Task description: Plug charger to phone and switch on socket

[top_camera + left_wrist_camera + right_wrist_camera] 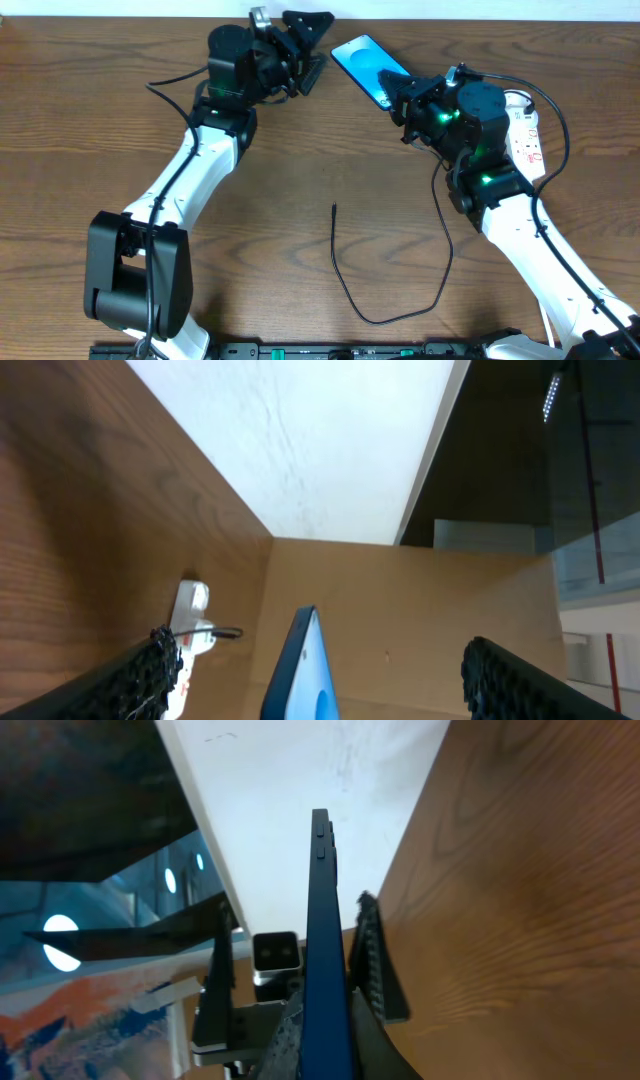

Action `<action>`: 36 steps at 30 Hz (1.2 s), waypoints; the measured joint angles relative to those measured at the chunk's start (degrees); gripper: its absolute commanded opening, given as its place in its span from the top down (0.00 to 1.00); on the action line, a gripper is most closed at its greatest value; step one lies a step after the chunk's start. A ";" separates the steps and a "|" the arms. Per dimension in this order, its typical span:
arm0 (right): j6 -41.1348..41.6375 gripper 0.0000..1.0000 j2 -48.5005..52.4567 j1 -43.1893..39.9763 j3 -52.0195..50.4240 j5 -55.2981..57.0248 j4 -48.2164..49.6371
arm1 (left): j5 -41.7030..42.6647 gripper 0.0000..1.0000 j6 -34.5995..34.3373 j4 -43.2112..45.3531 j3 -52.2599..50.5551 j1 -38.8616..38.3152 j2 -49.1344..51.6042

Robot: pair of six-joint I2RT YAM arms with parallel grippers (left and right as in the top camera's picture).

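Step in hand: passing the phone from the right claw to the left. This is a judgement from the grip, since the charger lies untouched.
Right claw: clamped narrow on the phone; the right wrist view shows the slim body edge-on between the fingers.
Left claw: spread wide and holding nothing, just beside the phone's other end at upper centre of the overhead view.
How to do it well: keep the clamp firm and the phone steady. Send the wide claw for the phone's free end and grip it, so the slim body does not swing off line.
Phone: slim, with a dark frame and bright blue screen, lying on a slant at upper centre; which end carries the port cannot be told.
Charger: a thin black cable looping across the lower middle of the worktop, its tip pointing up-frame, well apart from the phone.
Socket: a white strip at the right edge, partly behind the right arm — its switch state cannot be told.
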 measured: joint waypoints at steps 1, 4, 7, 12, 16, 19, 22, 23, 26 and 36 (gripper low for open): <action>0.22 0.99 0.00 0.17 0.00 0.31 0.39 | -0.09 0.18 -0.24 0.00 0.00 -0.33 0.00; 0.83 0.99 0.00 0.22 0.00 0.98 1.11 | -0.22 0.25 -1.84 -0.02 0.00 -0.72 0.00; 1.09 0.99 0.00 0.22 0.00 1.29 1.18 | 0.11 0.26 -3.04 0.00 0.00 -0.79 0.00; 1.73 0.99 0.00 0.24 0.00 0.79 1.22 | 2.60 0.25 -4.46 0.00 0.00 -0.79 0.00; 2.58 0.99 0.00 1.36 0.00 0.50 1.64 | 3.08 0.25 -4.83 0.00 0.00 -0.83 0.00; 2.75 0.99 0.00 2.69 0.00 0.26 2.12 | 3.08 0.25 -4.85 -0.02 0.00 -0.96 0.00; 2.89 0.99 0.00 3.85 0.00 0.04 2.27 | 3.26 0.25 -4.85 0.00 0.00 -1.53 0.00; 2.93 0.99 0.00 3.91 0.00 -0.02 2.32 | 3.28 0.25 -4.85 0.00 0.00 -1.77 0.00; 3.04 0.99 0.00 3.91 0.00 -0.37 2.29 | 3.69 0.26 -4.83 0.00 0.00 -2.14 0.00; 3.04 0.99 0.00 4.39 0.00 -1.49 2.10 | 4.55 0.38 -5.07 0.00 0.00 -2.12 0.00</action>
